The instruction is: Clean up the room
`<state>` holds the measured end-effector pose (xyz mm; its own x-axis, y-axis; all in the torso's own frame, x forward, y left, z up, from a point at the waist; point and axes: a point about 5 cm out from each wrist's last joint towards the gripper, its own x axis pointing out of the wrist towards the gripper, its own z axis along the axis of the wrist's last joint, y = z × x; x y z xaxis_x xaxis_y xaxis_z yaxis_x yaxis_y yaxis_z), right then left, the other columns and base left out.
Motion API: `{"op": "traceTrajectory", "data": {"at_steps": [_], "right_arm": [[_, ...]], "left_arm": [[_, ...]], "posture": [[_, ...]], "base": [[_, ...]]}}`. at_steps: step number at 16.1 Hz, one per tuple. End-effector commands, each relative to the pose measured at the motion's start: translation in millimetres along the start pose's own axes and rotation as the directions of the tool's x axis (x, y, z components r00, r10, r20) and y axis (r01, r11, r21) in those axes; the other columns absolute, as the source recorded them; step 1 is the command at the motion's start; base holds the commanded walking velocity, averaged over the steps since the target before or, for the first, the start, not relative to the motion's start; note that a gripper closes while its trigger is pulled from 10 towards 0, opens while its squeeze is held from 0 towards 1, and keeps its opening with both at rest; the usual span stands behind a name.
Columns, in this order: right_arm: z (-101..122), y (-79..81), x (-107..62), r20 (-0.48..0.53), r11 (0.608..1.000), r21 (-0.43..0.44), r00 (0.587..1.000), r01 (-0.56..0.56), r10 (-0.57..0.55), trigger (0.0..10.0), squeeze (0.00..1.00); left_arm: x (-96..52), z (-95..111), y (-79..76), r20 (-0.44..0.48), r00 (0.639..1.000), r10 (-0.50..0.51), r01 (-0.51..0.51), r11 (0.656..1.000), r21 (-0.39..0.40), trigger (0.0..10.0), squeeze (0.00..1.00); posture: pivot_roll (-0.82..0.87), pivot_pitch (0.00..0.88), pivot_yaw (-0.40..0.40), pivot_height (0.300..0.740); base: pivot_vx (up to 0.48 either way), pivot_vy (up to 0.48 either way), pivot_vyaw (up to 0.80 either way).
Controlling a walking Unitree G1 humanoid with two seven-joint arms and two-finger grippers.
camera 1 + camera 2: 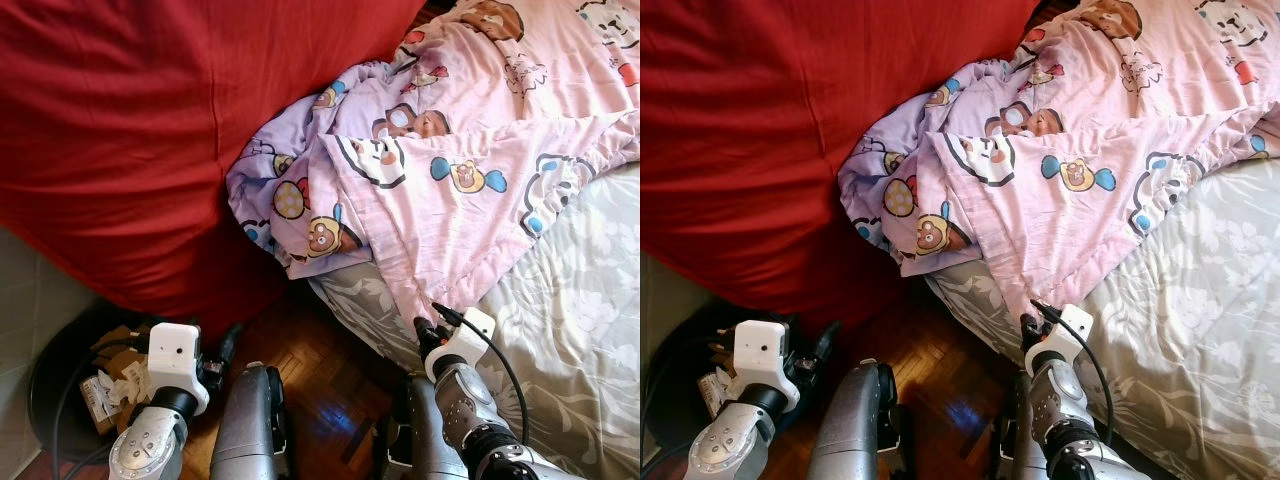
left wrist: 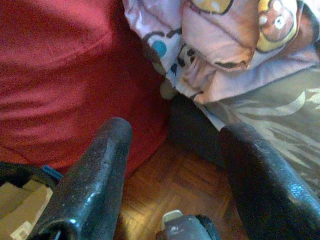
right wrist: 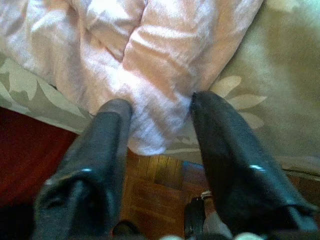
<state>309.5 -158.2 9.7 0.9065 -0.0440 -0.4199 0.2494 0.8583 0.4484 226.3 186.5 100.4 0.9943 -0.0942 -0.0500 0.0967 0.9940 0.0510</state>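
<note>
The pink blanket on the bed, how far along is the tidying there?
The pink blanket lies rumpled, one corner hanging over the edge of the bed. The right gripper is open, its fingers either side of that corner. The left gripper hangs open above the floor. Whether spreading comes next or was tried, I can't tell.

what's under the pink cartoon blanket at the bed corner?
Under the pink cartoon blanket a grey floral sheet shows where the blanket ends, at the bed edge. Anything further beneath the bunched folds is covered.

Both grippers low — jaws apart
</note>
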Motion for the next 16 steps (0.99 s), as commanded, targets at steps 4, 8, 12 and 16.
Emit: {"op": "traceTrajectory", "data": {"at_steps": [4, 8, 12, 16], "right_arm": [[-4.8, -0.6, -2.1, 0.011, 0.999, 0.048, 1.000, -0.003, 0.002, 10.0, 1.00], [-9.2, 1.3, -2.8, -0.004, 0.998, 0.055, 1.000, -0.007, 0.008, 10.0, 0.00], [-6.9, 6.3, -0.9, -0.009, 0.998, 0.055, 1.000, -0.022, 0.023, 10.0, 0.00], [1.4, 12.7, 2.4, 0.014, 0.998, 0.052, 0.999, -0.042, 0.041, 0.0, 0.00]], "left_arm": [[-8.0, -4.0, 1.7, -0.037, 0.999, 0.007, -0.007, 1.000, 0.016, 10.0, 0.00], [-14.0, -4.0, 1.6, -0.049, 0.999, 0.008, -0.007, 1.000, 0.020, 10.0, 0.00], [-19.2, -4.8, 1.7, -0.058, 0.998, 0.012, -0.011, 1.000, 0.022, 10.0, 0.00], [-21.0, -5.3, 1.0, -0.068, 0.998, 0.015, -0.014, 1.000, 0.022, 10.0, 0.00]], "posture": [[0.22, 0.352, 0.040, 0.598], [0.24, 0.371, 0.043, 0.598], [0.25, 0.382, 0.044, 0.598], [0.25, 0.387, 0.041, 0.598]], "base": [[0.000, 0.000, 0.00], [0.000, 0.000, 0.00], [0.000, 0.000, 0.00], [0.000, 0.000, 0.00]]}}
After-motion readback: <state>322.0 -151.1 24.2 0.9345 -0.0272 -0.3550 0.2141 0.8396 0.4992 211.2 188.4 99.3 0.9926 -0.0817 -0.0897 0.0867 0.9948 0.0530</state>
